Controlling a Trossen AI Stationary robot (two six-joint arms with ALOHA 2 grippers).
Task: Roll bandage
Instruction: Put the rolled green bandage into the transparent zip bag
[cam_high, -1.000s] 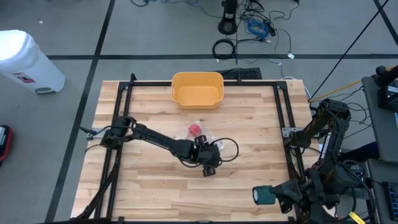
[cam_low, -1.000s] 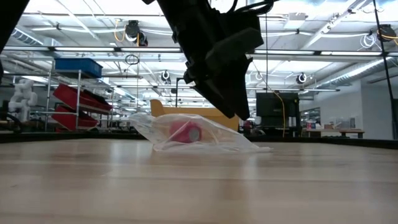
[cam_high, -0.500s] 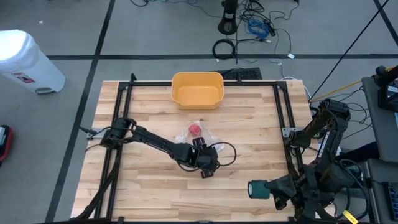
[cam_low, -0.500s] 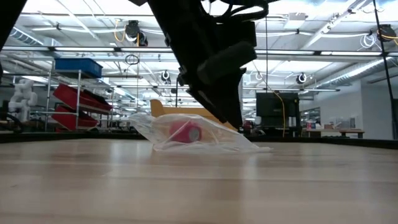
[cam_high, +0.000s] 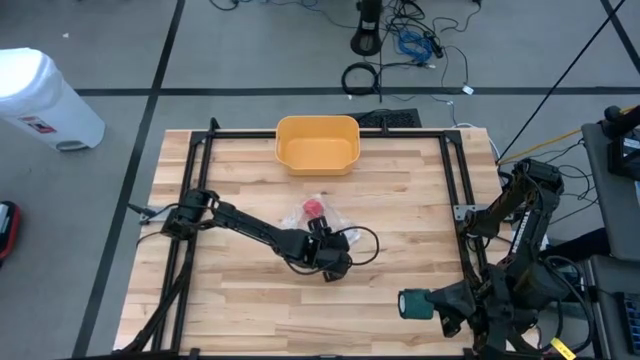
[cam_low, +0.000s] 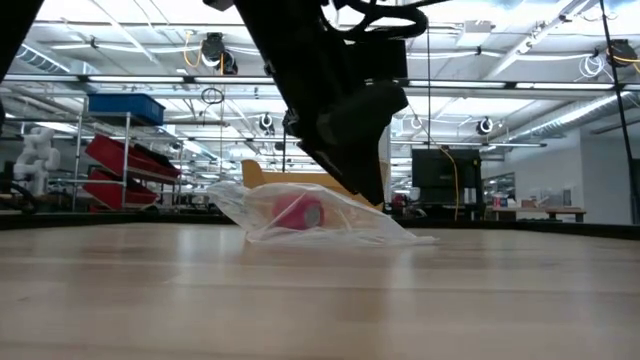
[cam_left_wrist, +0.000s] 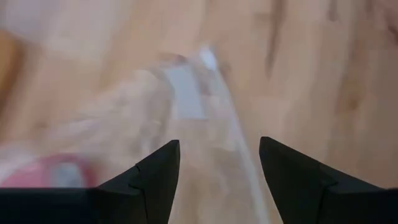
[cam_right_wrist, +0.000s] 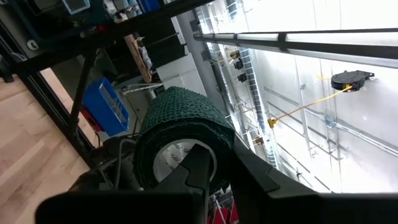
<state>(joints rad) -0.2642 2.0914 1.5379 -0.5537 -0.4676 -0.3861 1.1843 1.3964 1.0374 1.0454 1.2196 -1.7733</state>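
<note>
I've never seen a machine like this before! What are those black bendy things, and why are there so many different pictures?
The black bendy things are two robot arms at a wooden table. Each ends in jaws that pinch, like fingers.

One camera looks straight down from above. One sits low, level with the tabletop. One rides on each arm's wrist.

On the table lies a clear plastic bag with a pink bandage roll inside. A yellow tub sits at the far edge.

The left gripper is down by the bag, jaws open and holding nothing. Its wrist camera peeks between them at the bag.

The right gripper waits at the table's near right corner, jaws shut on a green bandage roll.
</note>
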